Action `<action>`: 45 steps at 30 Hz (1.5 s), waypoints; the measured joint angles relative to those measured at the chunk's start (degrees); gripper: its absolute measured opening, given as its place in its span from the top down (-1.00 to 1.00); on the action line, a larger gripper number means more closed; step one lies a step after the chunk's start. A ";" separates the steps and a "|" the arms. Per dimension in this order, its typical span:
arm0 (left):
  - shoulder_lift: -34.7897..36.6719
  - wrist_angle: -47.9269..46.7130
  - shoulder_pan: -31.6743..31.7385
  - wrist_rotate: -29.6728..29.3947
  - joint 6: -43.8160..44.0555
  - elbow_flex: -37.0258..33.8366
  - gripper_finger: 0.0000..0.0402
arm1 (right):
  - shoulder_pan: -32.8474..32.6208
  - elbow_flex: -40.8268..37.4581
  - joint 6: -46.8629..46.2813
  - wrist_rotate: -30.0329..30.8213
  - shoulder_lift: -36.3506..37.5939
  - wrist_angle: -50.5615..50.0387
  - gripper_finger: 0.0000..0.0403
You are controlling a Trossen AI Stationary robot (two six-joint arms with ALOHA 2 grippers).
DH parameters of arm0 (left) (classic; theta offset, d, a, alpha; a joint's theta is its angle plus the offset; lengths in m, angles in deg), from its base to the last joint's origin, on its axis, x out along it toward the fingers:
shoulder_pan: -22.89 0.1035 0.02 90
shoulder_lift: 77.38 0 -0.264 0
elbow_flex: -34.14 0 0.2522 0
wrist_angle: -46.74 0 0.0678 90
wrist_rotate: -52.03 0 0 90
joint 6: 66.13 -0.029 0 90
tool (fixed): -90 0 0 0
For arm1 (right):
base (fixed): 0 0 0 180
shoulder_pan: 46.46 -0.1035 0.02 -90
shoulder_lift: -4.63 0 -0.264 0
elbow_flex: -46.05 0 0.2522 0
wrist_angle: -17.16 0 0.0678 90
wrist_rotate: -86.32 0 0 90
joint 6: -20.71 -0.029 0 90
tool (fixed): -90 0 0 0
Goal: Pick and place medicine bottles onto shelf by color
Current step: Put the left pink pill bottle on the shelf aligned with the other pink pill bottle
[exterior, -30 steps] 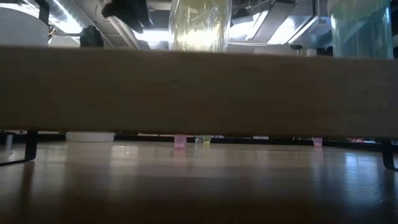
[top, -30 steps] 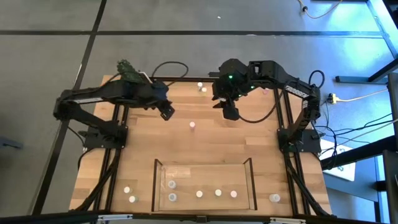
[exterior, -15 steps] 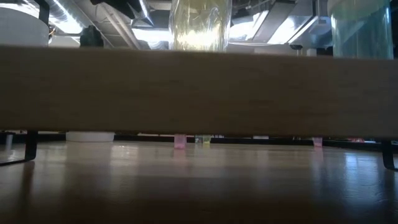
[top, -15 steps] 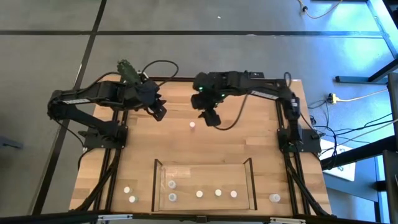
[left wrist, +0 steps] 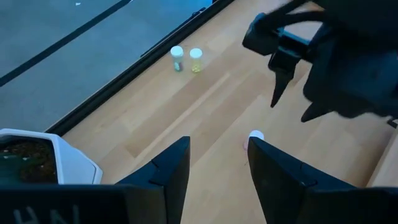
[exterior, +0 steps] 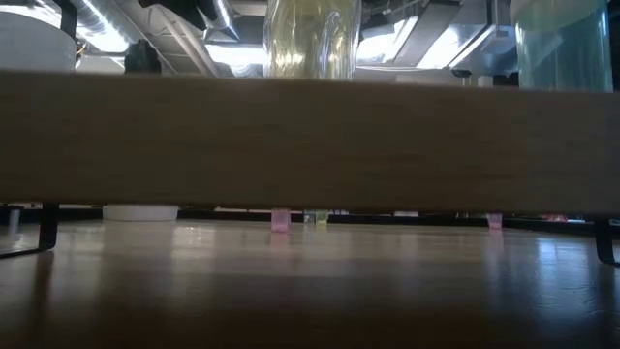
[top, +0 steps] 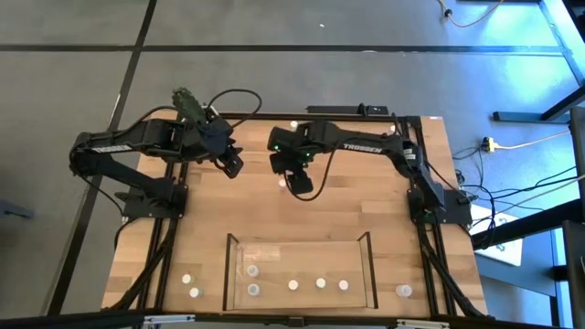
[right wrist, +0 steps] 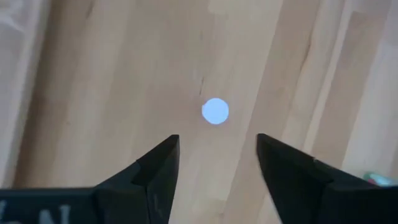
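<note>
High view: the right gripper (top: 299,182) hangs over the middle of the table (top: 384,206), right above a lone bottle (top: 282,183) that peeks out beside its tip. The left gripper (top: 232,167) waits near the far left corner, by the cactus pot (top: 189,104). The shelf (top: 232,274) sits at the near edge with a row of bottles already inside.

Low view: a wooden board runs across the picture, so neither arm shows. A pink bottle (exterior: 280,221), a bluish one, a yellow one and another pink one farther right (exterior: 495,222) are visible on the table beyond it.

Left wrist view: the left gripper's fingers (left wrist: 171,174) stand apart and hold nothing. Past them the right arm's tips hover well above the white-capped bottle (left wrist: 255,136). Two more bottles (left wrist: 186,60) stand by the table's far edge.

Right wrist view: jaws spread and empty, the cap (right wrist: 215,111) sitting between and ahead of the fingers (right wrist: 160,163).

Risk: the bottle is tiny. If the descent drifts sideways, one finger could land on the cap and tip it or send it rolling. Closing too high could pinch only the cap edge and flick it away.
</note>
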 joint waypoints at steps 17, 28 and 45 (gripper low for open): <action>-0.02 -0.02 -0.02 0.04 0.05 0.00 0.23 | -0.80 0.00 6.21 0.38 -7.21 2.50 -0.19; -0.02 -0.02 -0.02 0.07 0.00 0.00 0.23 | -0.13 0.00 6.32 0.53 -8.95 4.50 -0.19; -0.04 -0.25 0.00 0.07 -0.04 0.00 0.23 | -0.01 0.01 6.34 0.47 -12.06 6.16 -0.19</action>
